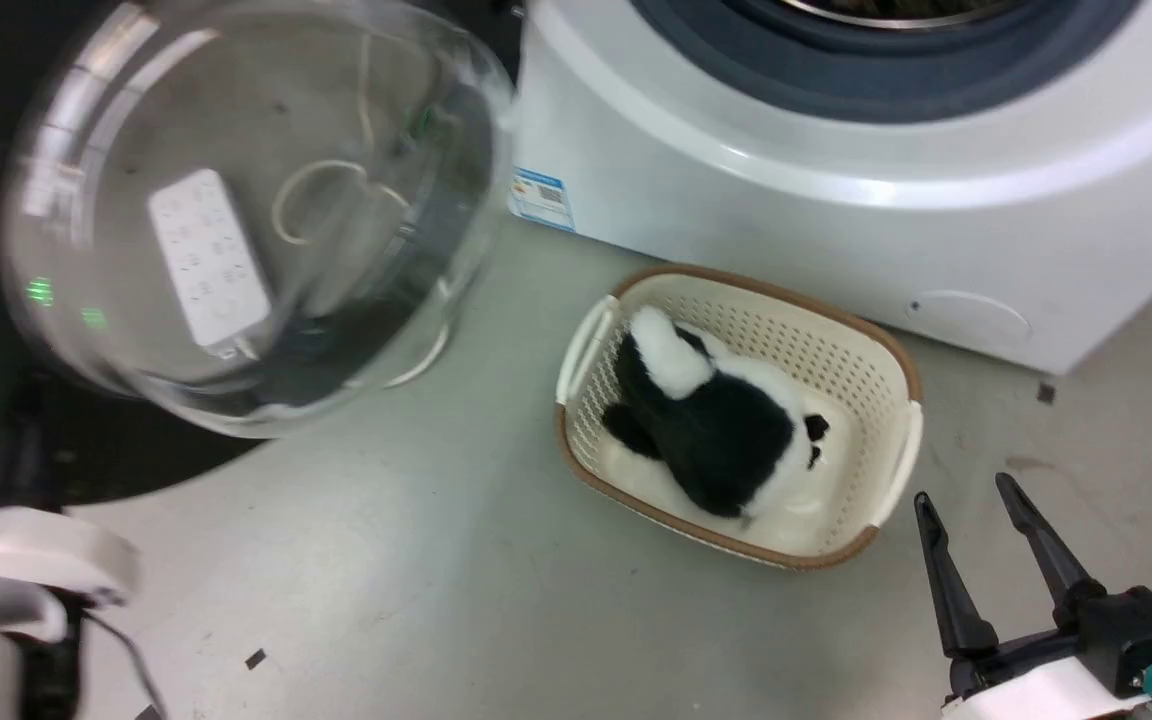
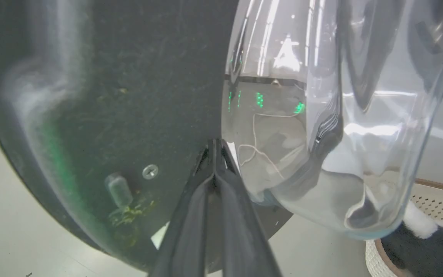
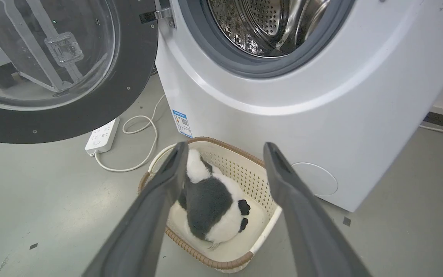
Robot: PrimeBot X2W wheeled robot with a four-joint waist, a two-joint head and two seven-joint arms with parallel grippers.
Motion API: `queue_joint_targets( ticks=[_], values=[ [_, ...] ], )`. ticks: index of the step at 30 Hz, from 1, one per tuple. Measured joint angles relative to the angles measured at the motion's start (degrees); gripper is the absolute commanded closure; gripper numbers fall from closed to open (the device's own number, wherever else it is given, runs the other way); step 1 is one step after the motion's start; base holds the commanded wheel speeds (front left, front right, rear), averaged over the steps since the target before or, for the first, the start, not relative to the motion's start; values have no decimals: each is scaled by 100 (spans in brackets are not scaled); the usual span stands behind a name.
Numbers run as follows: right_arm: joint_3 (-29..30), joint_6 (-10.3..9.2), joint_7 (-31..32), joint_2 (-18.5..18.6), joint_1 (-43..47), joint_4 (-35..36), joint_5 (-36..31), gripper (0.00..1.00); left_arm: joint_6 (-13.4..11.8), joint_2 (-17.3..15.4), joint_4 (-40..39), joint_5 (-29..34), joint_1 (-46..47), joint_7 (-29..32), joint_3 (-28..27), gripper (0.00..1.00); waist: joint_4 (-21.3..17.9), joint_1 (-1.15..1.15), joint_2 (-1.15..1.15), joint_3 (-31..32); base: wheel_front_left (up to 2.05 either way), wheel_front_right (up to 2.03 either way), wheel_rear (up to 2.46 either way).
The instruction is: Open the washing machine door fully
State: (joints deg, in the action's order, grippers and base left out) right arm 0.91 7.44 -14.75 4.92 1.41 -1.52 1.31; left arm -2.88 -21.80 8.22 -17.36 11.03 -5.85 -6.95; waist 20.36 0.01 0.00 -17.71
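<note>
Grey floor (image 1: 386, 560) runs in front of the white washing machine (image 1: 786, 230), whose steel drum (image 3: 267, 23) shows inside its grey rubber ring. The washing machine door (image 1: 236, 220) stands swung out to the robot's left of the opening, its clear glass bowl bulging toward the head camera and its black ring hanging above the floor. The left pincer (image 2: 214, 154) has its two fingers pressed together, holding nothing, with the tips right at the door's inner face where the black ring meets the bowl. The right pincer (image 1: 963, 490) is spread wide and empty, hanging near a cream basket (image 1: 896, 360) that sits on the floor just in front of the machine. A black and white plush toy (image 1: 716, 420) lies in the basket. A white power strip (image 3: 101, 136) and its looped cable lie on the floor under the door.
</note>
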Motion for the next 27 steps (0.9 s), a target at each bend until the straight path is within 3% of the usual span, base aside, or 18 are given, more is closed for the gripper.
queue_joint_targets(
  ticks=[6, 13, 19, 27],
  values=[
    [38, 0, 0, 19, -80, -4, 5, 0, -1, -297, 555, -151, 319, -280, -365, 100, -225, 0, 0, -137, 0, 0, 0],
    [79, 0, 0, 3, -78, -37, 29, 0, 2, -302, 643, -179, 286, -601, -419, 100, -327, -1, 0, 100, 0, 0, 0],
    [81, 0, 0, -36, -62, -156, 60, 0, 56, -141, -36, 75, -79, -798, -107, 100, -368, -2, 0, 566, 0, 0, 0],
    [344, 0, 0, -107, 53, -120, 3, 0, 49, 342, -1163, 171, -876, -798, 415, 100, -621, -3, 0, 1264, 0, 0, 0]
  ],
)
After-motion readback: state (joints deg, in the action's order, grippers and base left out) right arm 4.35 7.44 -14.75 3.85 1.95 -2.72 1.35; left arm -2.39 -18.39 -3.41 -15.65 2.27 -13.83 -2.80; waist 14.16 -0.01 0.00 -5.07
